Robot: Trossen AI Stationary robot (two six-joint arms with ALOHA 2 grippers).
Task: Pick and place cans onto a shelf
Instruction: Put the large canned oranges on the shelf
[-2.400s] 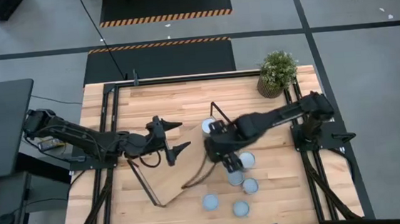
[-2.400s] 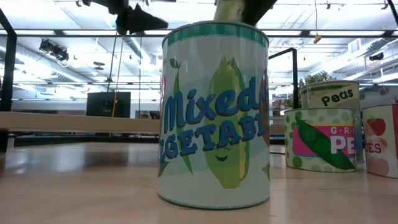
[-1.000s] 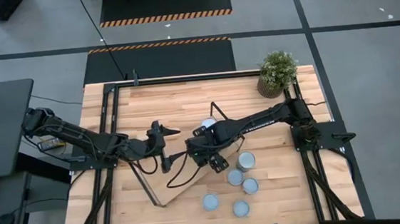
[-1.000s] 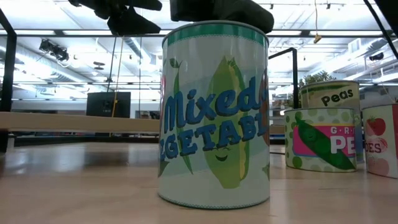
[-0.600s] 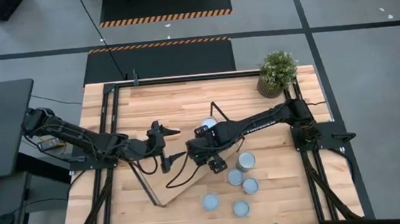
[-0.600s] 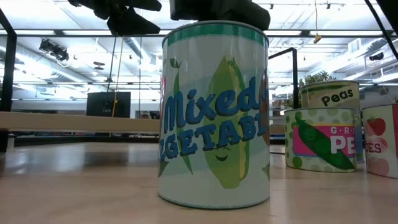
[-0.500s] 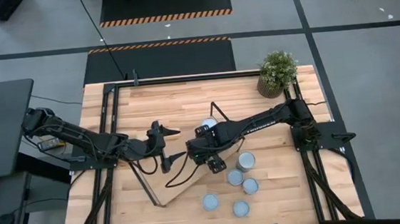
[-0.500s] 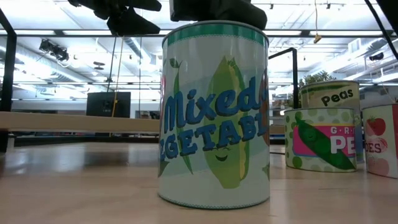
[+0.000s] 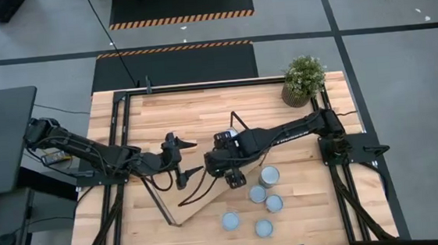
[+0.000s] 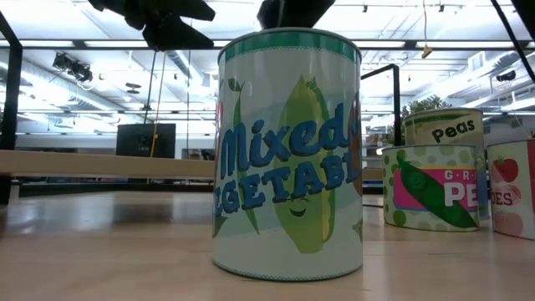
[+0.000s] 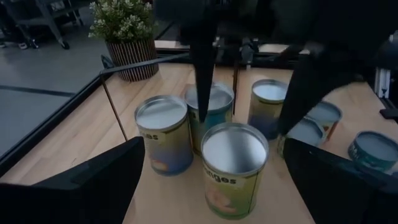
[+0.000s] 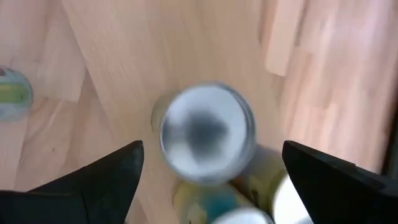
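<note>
Both hands hang above the shelf (image 9: pixel 197 188), which lies slantwise on the tabletop (image 9: pixel 202 112). The right hand (image 9: pixel 221 169) is spread wide, holding nothing, straight over the cans (image 11: pixel 235 167) standing on the shelf. The left hand (image 9: pixel 184 163), just beside them, is also wide and empty. More cans (image 9: pixel 265 201) stand off the shelf, near its right end.

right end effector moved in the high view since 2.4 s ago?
Yes. The right end effector has shifted left, away from the potted plant, off the loose cans and over the shelf, near the left end effector.
</note>
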